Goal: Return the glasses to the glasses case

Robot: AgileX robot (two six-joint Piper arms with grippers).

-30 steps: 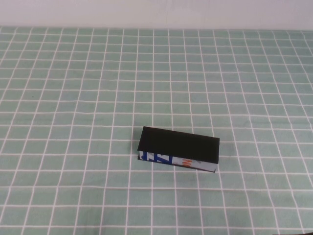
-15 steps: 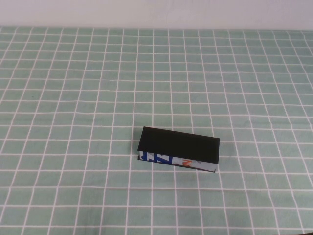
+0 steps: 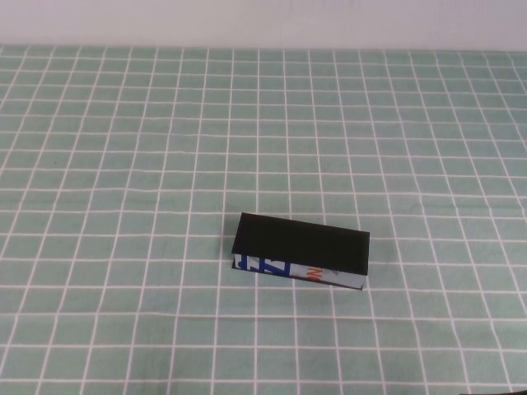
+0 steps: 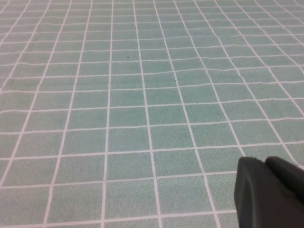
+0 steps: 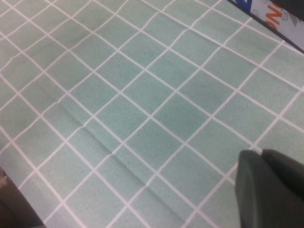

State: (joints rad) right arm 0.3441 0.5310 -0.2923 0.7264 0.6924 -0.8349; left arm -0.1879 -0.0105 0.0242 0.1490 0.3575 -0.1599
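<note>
The glasses case [image 3: 300, 247] lies near the middle of the table, its black flap lid down over it and its white front edge printed in blue and orange facing me. A corner of that printed edge [image 5: 276, 18] shows in the right wrist view. The glasses are not visible in any view. My left gripper [image 4: 263, 160] hangs over bare tablecloth, its fingers together and holding nothing. My right gripper [image 5: 260, 153] is also shut and empty, over the cloth a short way on the near side of the case. Neither gripper shows in the high view.
A green tablecloth with a white grid [image 3: 123, 164] covers the whole table. A pale wall [image 3: 263, 20] runs along the far edge. The table's near edge [image 5: 12, 204] shows in the right wrist view.
</note>
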